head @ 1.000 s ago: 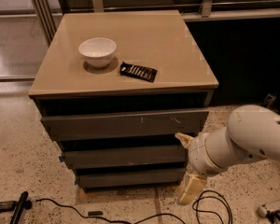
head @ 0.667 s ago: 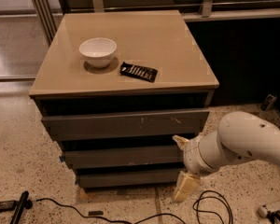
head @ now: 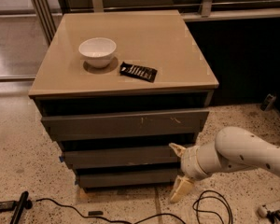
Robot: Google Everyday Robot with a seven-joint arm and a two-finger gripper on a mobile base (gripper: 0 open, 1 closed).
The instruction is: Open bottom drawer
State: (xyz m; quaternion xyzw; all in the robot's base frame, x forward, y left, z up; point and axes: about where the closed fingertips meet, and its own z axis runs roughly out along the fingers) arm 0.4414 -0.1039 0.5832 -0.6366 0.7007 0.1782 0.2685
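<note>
While the white arm [head: 245, 155] is reaching in low from the right, the gripper [head: 179, 170] is hanging below the table's front right corner, just off the right end of the two lower drawer fronts. Its two cream fingers are standing wide apart and empty, one above the other. The upper finger [head: 176, 148] is pointing at the right end of the middle drawer front [head: 121, 157]. The lower finger [head: 181, 189] is dipping toward the floor beside the bottom drawer [head: 126, 178]. Whether either finger is touching a front, I cannot tell. The bottom drawer is sitting lowest in the stack, under the table's front edge, and is looking pushed in. The scuffed top drawer front [head: 126, 123] is running just below that edge. On the table [head: 177, 55], a white bowl [head: 97, 51] is resting toward the left edge. A dark flat packet [head: 138, 71] is lying just right of it, near the middle. A black cable [head: 210, 204] is looping on the floor below the gripper.
</note>
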